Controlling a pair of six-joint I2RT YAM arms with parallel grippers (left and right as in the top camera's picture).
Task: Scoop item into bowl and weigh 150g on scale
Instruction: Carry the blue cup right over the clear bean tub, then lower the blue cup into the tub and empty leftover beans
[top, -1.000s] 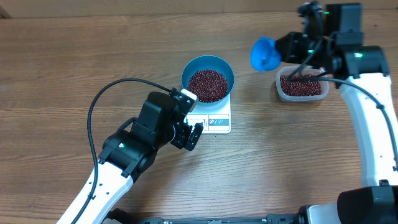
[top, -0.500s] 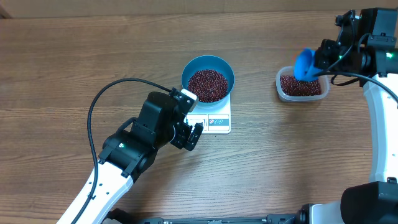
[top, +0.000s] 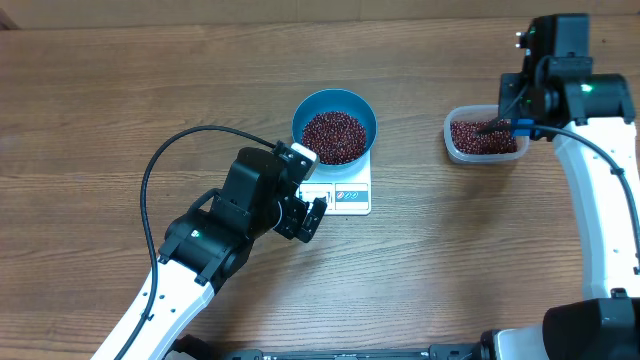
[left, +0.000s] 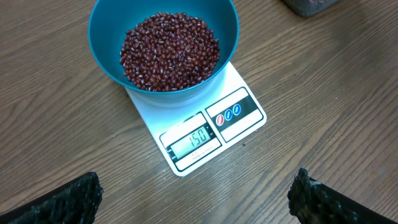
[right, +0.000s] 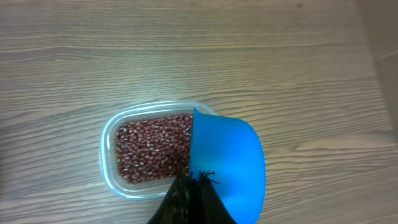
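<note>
Red-brown beans (left: 169, 51) fill the lower part of the round blue bowl (left: 106, 37), which sits on the far part of the white kitchen scale (left: 239, 115) near the middle of the wooden table (top: 100, 100). The bowl overhangs the scale's far and side edges, leaving the near strip with its printed labels uncovered. The display (left: 198, 137) on that strip reads 150.

The left gripper (left: 193, 202) hovers just near and left of the scale with its jaws wide apart, holding nothing and touching neither the scale nor the bowl.

At the far right, well apart from the scale, a clear rectangular plastic tub (right: 112, 155) holds more of the same beans. The right gripper (right: 189, 199) is closed tight on the handle of a small blue scoop (right: 227, 162), which hangs over the right end of the tub. Whether the scoop touches the beans in the tub cannot be told
</note>
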